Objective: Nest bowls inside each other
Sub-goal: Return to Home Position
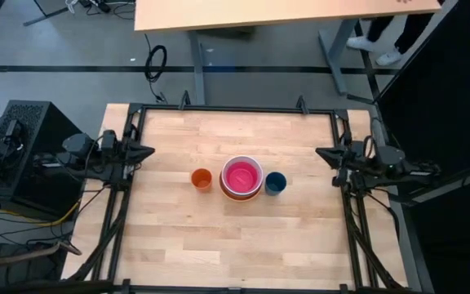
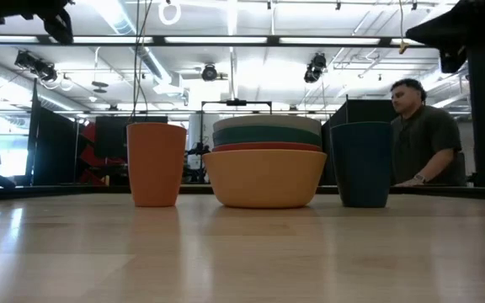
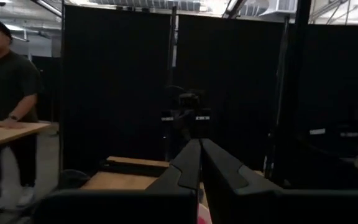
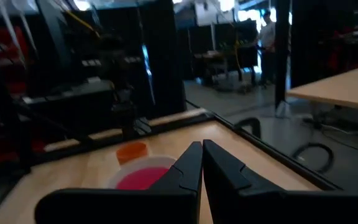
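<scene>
The bowls point(image 1: 241, 177) stand nested in one stack at the table's middle, the pink one innermost inside a white rim. In the low view the stack point(image 2: 264, 172) rests on the orange-yellow bowl's base, with red, teal and white rims above. My left gripper point(image 1: 148, 150) is shut at the table's left edge, raised off the table and apart from the stack. My right gripper point(image 1: 320, 152) is shut at the right edge, also raised. In the right wrist view the pink bowl point(image 4: 140, 178) shows beyond the shut fingers.
A small orange cup point(image 1: 201, 178) stands just left of the stack and a small dark blue cup point(image 1: 275, 182) just right of it. Bare wood lies in front of and behind them. A person point(image 2: 419, 135) is beyond the table's far side.
</scene>
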`<state>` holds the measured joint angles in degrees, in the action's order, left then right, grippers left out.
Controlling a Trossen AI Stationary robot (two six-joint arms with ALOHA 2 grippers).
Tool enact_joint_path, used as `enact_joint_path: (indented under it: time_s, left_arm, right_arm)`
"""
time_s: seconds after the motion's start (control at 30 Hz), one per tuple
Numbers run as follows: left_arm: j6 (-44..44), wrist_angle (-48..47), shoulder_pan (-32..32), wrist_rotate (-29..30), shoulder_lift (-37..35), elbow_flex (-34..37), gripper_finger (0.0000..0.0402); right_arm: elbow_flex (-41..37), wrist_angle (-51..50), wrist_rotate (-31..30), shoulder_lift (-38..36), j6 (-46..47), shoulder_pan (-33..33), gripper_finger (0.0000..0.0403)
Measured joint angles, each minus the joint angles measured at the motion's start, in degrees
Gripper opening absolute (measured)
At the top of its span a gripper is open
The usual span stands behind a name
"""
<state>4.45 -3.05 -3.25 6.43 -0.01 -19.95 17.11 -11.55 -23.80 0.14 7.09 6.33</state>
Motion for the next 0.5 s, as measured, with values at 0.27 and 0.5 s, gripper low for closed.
enact_joint_path:
  time_s: [0.27, 0.5]
  left_arm:
    - [0.36, 4.06, 0.01, -0.68, 0.0, 5.21, 0.0]
    - [0.4, 6.01, 0.02, -1.3, 0.0, 9.0, 0.0]
  right_arm:
    - [-7.5, 8.44, 0.8, 0.03, 1.33, 0.0, 0.0]
    - [-12.77, 13.25, 1.47, 0.05, 2.5, 0.0, 0.0]
